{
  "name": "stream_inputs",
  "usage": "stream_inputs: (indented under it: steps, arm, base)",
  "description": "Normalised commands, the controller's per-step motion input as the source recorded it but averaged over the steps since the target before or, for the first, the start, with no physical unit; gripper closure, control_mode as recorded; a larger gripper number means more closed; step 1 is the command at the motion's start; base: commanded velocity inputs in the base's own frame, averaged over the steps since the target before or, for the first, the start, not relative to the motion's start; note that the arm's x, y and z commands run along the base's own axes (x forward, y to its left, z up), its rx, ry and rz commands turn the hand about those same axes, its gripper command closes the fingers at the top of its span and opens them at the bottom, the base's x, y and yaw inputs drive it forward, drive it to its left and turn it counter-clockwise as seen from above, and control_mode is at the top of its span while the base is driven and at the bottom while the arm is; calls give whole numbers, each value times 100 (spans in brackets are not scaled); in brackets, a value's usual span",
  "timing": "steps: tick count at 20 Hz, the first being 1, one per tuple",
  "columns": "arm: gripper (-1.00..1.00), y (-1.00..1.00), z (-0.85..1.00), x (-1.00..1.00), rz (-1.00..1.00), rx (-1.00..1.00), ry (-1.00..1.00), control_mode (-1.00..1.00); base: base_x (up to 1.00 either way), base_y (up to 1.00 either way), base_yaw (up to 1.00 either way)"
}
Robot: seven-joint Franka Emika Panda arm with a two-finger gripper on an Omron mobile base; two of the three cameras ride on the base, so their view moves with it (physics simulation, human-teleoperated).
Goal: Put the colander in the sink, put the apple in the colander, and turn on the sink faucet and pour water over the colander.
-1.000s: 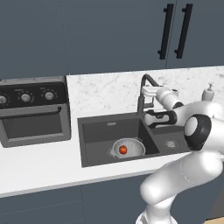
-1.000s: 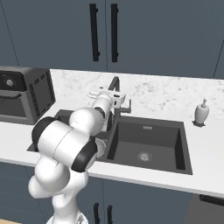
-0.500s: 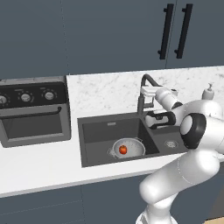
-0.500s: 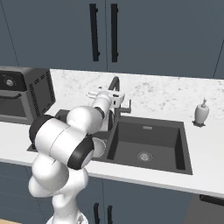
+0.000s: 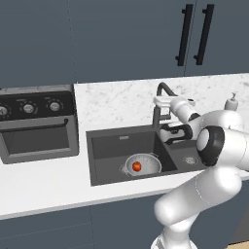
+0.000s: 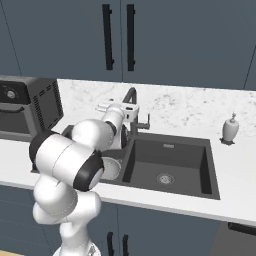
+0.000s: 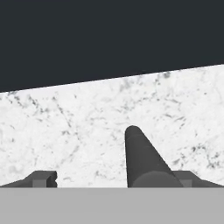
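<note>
Two of the three steps looked done to us: the small round silvery metal colander [image 5: 142, 165] sat in the left basin of the large dark grey double-basin sink [image 5: 109, 146], and the small red-orange apple [image 5: 137, 166] lay inside it. What was left, as we judged it, was the water: we saw no stream from the tall slim dark gooseneck faucet [image 5: 160, 99], which rose at the back edge between the two basins. We had the white arm's two-finger gripper [image 5: 170, 102] up at the faucet, its jaws spread wide and holding nothing; in the hand view a dark rod, likely the lever or part of the tap [image 7: 141, 159], stood between the tips, though we could not tell whether they touched it. The white marble-veined table [image 5: 116, 104] ran around the sink, with a black countertop oven with knobs [image 5: 36, 124] to the left and a small white soap dispenser [image 6: 230, 129] well to the right. Dark blue cabinets with long black handles [image 6: 116, 36] hung above.
</note>
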Motion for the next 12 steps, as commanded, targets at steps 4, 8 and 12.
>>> stream_inputs:
  steps: [4,8,12]
  arm:
    - [-100,26,3,0,-1,-1,-2,-100]
    - [-100,26,3,0,-3,-1,-2,-100]
    - [-100,28,7,0,-5,-1,-4,-100]
  base:
    - [0,0,0]
    - [0,0,0]
    - [0,0,0]
